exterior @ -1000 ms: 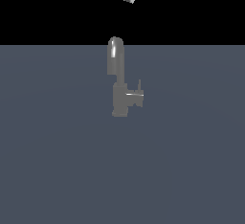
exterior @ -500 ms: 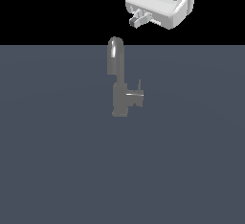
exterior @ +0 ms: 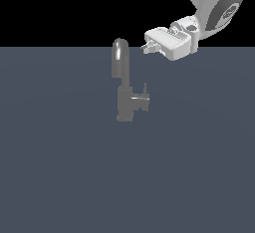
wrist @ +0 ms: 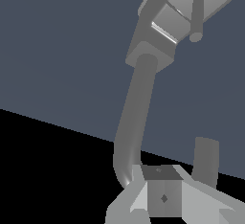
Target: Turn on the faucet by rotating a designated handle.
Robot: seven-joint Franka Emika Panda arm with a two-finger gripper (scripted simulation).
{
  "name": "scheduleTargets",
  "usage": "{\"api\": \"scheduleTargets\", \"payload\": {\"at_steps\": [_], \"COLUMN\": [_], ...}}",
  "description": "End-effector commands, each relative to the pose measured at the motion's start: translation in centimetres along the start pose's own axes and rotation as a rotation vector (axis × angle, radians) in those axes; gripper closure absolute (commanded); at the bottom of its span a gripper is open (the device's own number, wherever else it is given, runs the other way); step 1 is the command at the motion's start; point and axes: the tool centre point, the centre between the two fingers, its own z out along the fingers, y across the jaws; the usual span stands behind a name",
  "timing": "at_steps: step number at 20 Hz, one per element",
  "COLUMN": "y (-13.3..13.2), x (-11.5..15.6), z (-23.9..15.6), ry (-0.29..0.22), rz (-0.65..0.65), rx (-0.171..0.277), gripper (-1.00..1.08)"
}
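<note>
The faucet (exterior: 124, 85) stands just above the middle of the exterior view, its round-topped spout uppermost and the handle (exterior: 145, 90), a thin upright rod, on the end of the short stub at the exterior view's right of the body. The gripper (exterior: 146, 47) sits in the upper right of that frame, beside the top of the spout, apart from it and holding nothing. How wide the jaws stand I cannot tell: both views show them too poorly.

The main risk, as I judge it, is that the gripper strikes or closes on the thick spout instead of the slim lever, since the spout lies nearest its tips. A glancing push could also slip off so thin a rod.

The wrist view shows the handle (wrist: 196, 16) clear of the body block, a gap the exterior view flattens; the exterior view alone shows the gripper's height above the lever
</note>
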Motion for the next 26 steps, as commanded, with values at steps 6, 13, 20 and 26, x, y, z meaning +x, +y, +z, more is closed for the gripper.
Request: {"api": "scheduleTargets", "payload": {"at_steps": [6,13,20,26], "y": [0.0,0.5,0.9,1.0], "x": [6.7,11.2,13.3,13.5], "z": [0.6,1.7,2.6,2.8], "ry": [-0.148,-0.248,-0.299,-0.304], "rz": [0.169,0.285,0.343,0.347], "rx": [0.185,0.312,0.376,0.381], "gripper": [1.08,1.08,1.08,1.08]}}
